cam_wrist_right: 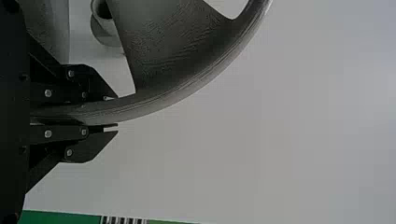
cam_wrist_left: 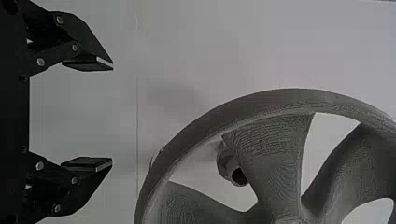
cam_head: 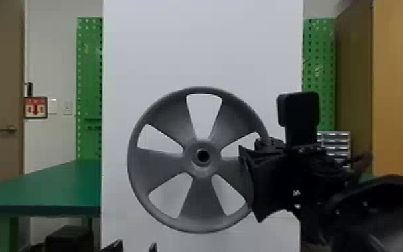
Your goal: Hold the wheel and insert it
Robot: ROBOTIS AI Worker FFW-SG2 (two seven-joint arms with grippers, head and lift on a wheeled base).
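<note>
Here, nearest you, the left gripper (cam_head: 135,247) shows at the foot of the head view, below the wheel (cam_head: 159,167) and toward the left edge of the white panel (cam_head: 202,43). Its two fingers stand wide apart, nothing between them. To your right, the right gripper (cam_head: 267,177) is closed on the rim of the wheel, one finger on either side of it, at the side toward the panel's right edge.

The gray, five-spoked wheel faces you upright, midway between the panel's left and right edges. Behind it, your wrist views catch a hollow gray peg (cam_wrist_left: 228,164) through an opening between the spokes, in front of the panel.

Beyond the panel's left edge you see a green bench (cam_head: 47,187). Past its right edge are small drawers (cam_head: 334,144); green pegboard (cam_head: 318,73) rises behind them, with a wooden cabinet (cam_head: 400,93) at far right.
</note>
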